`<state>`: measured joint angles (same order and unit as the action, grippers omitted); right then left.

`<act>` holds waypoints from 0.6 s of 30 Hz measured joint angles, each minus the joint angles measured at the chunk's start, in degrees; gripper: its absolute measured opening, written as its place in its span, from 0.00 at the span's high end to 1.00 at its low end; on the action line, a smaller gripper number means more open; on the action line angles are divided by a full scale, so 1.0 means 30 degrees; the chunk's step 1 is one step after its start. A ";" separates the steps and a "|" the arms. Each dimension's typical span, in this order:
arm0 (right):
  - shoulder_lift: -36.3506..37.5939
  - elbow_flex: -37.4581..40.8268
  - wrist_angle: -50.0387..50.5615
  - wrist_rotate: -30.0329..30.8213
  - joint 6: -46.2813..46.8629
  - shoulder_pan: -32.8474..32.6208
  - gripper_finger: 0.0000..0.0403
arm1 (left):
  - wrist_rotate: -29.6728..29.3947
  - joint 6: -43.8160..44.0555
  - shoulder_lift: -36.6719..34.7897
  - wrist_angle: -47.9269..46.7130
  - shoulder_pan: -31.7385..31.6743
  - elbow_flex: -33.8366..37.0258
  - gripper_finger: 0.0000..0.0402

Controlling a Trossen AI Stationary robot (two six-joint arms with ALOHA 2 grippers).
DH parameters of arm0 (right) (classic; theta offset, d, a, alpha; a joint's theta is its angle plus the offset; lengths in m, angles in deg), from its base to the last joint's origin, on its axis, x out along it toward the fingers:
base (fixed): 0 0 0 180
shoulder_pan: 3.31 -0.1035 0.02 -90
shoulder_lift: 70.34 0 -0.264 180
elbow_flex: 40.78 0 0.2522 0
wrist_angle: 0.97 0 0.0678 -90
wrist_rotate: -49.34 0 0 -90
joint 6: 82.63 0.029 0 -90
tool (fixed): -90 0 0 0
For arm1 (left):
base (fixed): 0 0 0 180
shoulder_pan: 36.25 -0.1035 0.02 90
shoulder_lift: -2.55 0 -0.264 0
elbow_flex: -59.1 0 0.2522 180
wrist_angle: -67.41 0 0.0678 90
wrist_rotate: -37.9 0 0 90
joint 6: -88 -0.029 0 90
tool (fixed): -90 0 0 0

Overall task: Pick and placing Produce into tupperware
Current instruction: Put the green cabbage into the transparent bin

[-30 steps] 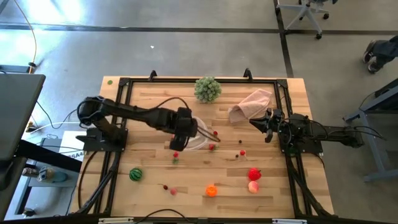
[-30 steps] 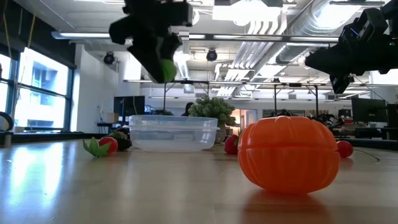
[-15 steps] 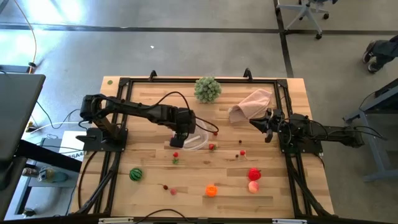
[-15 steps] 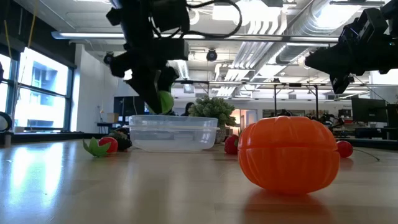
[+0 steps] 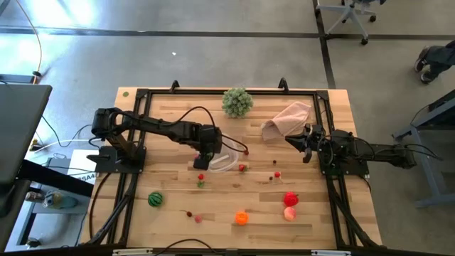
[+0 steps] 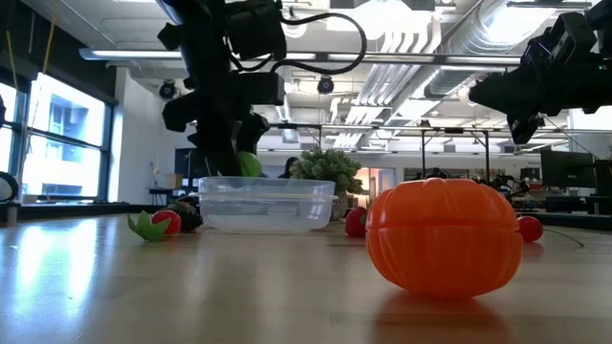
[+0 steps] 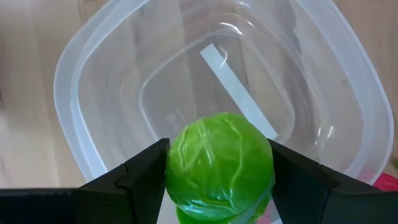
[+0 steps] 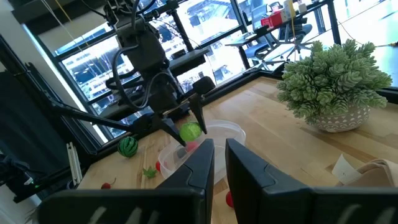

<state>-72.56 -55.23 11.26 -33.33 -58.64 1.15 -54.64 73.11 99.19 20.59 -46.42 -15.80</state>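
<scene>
Here the left gripper (image 7: 219, 180), clamped on the light green produce (image 7: 219, 163) just above the clear tupperware (image 7: 99, 62) mid-counter, should lower to centre before letting go, while the right gripper (image 5: 307, 144) waits, fingers nearly closed, by the counter's right edge.

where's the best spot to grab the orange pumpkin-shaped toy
Grip the orange pumpkin-shaped toy across its wide ribbed middle, coming straight down from above. It sits upright and squat on the wooden table with open space around it, so fingers can straddle its sides.
</scene>
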 joint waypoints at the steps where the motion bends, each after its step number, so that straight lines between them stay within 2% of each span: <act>1: 0.0002 0.0000 -0.0005 0.0000 0.0006 0.0004 0.93 | 0.0008 0.0123 0.0000 -0.0055 0.0000 0.0004 0.42; 9: -0.0012 0.0000 -0.0004 0.0000 0.0005 0.0002 0.93 | 0.0631 0.0408 0.1144 -0.0060 0.0000 0.0022 0.42; 18: 0.0009 0.0000 -0.0003 0.0000 0.0006 -0.0004 0.93 | 0.0564 0.0267 0.1166 0.0000 0.0000 0.0022 0.42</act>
<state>-72.53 -55.23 11.25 -33.33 -58.62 1.13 -52.95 73.91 102.69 20.59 -46.42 -15.74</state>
